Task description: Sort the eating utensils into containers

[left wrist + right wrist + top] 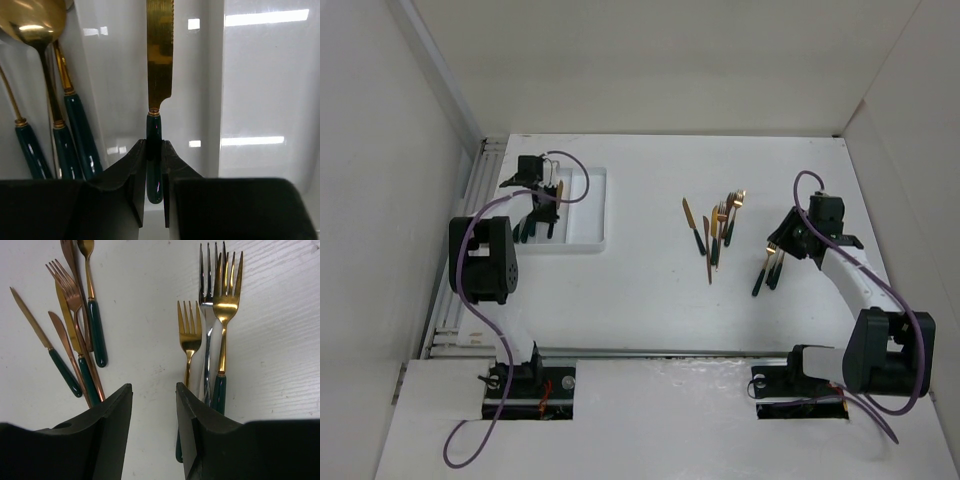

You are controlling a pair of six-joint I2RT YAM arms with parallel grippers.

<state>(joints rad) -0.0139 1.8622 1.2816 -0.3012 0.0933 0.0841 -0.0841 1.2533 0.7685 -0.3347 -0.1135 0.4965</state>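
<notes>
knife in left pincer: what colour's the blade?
Gold blade on the knife, with a dark green handle. Shows best in the left wrist view.

Bright, even overhead light washes the white desk (650, 300) nearly featureless in the top view; shadows are faint and short. Hard rectangular glare patches sit on the glossy white plastic tray (260, 90), and the gold serrated knife with a dark green handle (160, 60) shows patchy reflections. Close to the lens, the black fingers (107, 440) of the right hand (154, 395) look dim and soft.
</notes>
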